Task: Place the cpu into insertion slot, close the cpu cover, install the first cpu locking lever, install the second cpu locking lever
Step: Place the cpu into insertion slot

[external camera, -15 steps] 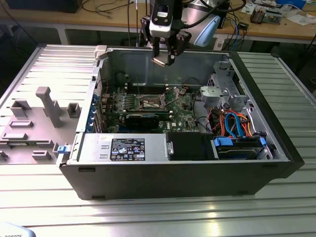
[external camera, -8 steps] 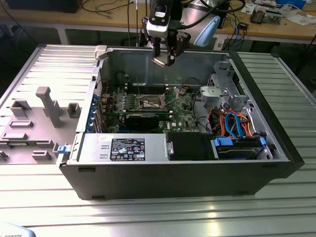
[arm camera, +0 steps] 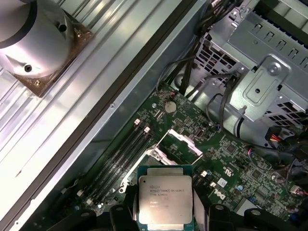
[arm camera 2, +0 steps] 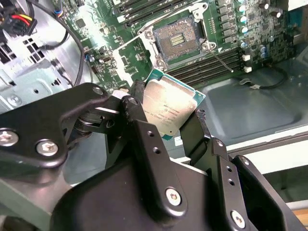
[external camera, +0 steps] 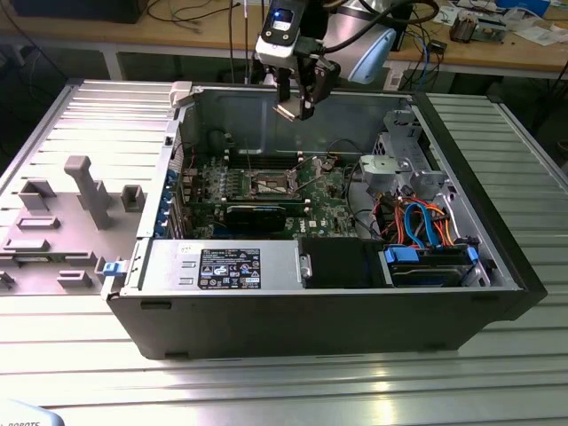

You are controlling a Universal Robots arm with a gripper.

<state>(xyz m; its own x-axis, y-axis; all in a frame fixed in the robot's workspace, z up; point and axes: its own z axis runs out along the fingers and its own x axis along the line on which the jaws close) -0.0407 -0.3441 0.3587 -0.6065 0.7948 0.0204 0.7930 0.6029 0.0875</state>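
The task looks to be at its first step. The black, jointed metal gripper [external camera: 297, 105] hangs above the far wall of the open grey-and-black steel computer case [external camera: 337, 324]. Its two fingers are clamped on opposite edges of the cpu [arm camera 2: 169, 107], a small flat square chip with a dull grey metal face and a thin green rim. The cpu is in the air, well apart from the insertion slot [arm camera 2: 179, 41]. This small square socket has a dark, finely patterned centre and a shiny silver rim, and it lies bare on the glossy green circuit board [external camera: 327, 191] at the case floor, near the middle and toward the far side. Nothing is seated in it yet. The cpu cover [arm camera: 184, 143], a thin bright metal frame plate, looks swung up off the socket in the first wrist view. A thin wire locking lever [arm camera 2: 222, 61] juts free from a socket corner. By this showing, seating the chip, closing the cover and setting both levers all remain to do.
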